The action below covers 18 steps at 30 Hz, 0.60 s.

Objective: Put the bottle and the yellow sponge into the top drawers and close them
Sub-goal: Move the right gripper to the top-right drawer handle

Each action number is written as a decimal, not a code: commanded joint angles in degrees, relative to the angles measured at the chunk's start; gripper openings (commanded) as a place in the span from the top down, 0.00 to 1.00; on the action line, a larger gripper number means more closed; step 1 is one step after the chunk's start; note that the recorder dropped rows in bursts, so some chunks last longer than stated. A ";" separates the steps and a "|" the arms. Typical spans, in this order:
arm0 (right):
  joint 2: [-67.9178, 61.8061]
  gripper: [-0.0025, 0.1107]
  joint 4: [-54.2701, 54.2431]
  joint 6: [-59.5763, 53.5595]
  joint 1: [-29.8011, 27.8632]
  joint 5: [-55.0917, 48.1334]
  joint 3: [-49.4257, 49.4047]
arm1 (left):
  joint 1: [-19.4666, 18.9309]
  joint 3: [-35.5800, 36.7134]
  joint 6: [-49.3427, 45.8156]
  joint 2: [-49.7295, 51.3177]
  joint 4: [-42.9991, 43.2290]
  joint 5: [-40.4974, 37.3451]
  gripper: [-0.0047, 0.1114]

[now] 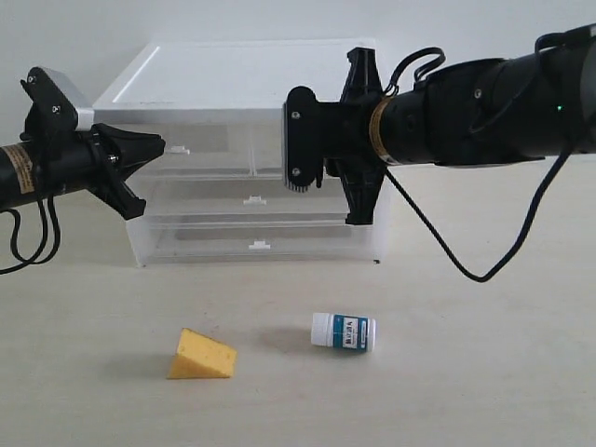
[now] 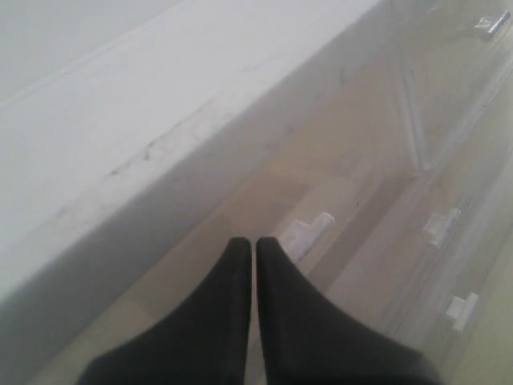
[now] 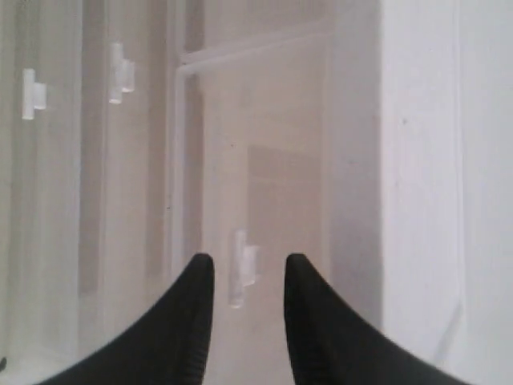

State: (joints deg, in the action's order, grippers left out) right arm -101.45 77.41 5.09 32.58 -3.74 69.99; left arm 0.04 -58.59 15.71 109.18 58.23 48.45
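The white bottle point(image 1: 344, 331) lies on its side on the table in front of the cabinet. The yellow sponge point(image 1: 201, 356) sits to its left. Both top drawers stand pushed in: the left one point(image 1: 209, 154) and the right one point(image 1: 268, 149), which my right arm partly covers. My left gripper point(image 1: 158, 146) point(image 2: 247, 245) is shut and empty, its tips just beside the left drawer's tab handle point(image 2: 309, 233). My right gripper point(image 1: 296, 154) point(image 3: 249, 269) is open in front of the right drawer, whose tab handle point(image 3: 243, 269) shows between the fingertips, untouched.
The translucent cabinet point(image 1: 242, 65) stands at the back of the pale table point(image 1: 466, 391). Below the top pair are two full-width drawers with tab handles point(image 1: 254, 199) point(image 1: 259, 246), both pushed in. A black cable point(image 1: 466, 270) hangs from the right arm in a loop.
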 commanded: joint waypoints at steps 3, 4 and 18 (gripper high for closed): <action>-0.46 0.74 -0.44 0.59 -0.01 3.74 0.79 | 0.19 -1.04 0.16 0.21 -5.36 -1.95 0.93; -1.12 0.74 -0.44 0.59 -0.01 4.18 0.79 | 0.19 -1.04 0.16 0.21 -5.36 -1.95 0.93; -3.85 0.74 0.49 -2.52 -0.01 -2.08 2.25 | 0.19 -1.04 0.16 0.21 -5.36 -1.95 0.93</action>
State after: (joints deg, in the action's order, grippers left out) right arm -105.70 77.55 2.70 32.58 -3.74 71.33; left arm 0.04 -58.59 15.71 109.18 58.23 48.45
